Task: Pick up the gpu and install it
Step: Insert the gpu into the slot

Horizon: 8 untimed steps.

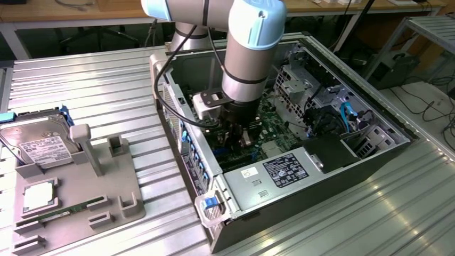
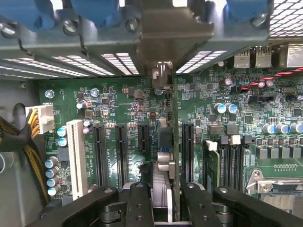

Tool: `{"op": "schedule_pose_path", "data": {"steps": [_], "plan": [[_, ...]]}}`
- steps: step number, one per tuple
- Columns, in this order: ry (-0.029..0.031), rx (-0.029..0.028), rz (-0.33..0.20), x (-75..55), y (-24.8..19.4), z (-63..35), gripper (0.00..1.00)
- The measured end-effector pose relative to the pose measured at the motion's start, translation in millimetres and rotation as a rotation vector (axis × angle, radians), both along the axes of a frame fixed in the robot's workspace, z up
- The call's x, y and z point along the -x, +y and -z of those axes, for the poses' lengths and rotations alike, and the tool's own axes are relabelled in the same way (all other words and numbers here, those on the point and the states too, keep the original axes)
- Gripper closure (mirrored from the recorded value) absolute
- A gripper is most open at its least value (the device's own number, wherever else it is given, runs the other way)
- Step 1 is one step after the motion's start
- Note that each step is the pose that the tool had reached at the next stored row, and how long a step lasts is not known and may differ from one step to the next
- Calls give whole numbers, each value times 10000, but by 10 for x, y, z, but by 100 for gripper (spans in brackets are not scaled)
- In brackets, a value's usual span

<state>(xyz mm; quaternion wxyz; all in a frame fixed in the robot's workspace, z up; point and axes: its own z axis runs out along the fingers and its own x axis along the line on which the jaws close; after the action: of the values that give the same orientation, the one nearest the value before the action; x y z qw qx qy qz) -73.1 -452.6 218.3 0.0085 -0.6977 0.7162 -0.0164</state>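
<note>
The gripper point(image 2: 163, 198) stands deep inside the open computer case point(image 1: 370, 160), the gpu point(image 2: 174, 142) edge-on between its fingers. Expansion slots point(image 2: 120, 151) flank it closely; the drive cage point(image 1: 299, 80) and cables point(image 1: 320, 120) crowd one side.

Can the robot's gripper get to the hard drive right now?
Probably not right away. The gripper is down inside the computer case, closed on the gpu above the green motherboard. The hard drive sits outside on the gray holder, uncovered.
</note>
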Motion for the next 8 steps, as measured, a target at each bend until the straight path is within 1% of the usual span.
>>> {"op": "schedule_pose_path", "data": {"steps": [8], "plan": [[0, 0, 0, 0, 7, 16, 71]]}}
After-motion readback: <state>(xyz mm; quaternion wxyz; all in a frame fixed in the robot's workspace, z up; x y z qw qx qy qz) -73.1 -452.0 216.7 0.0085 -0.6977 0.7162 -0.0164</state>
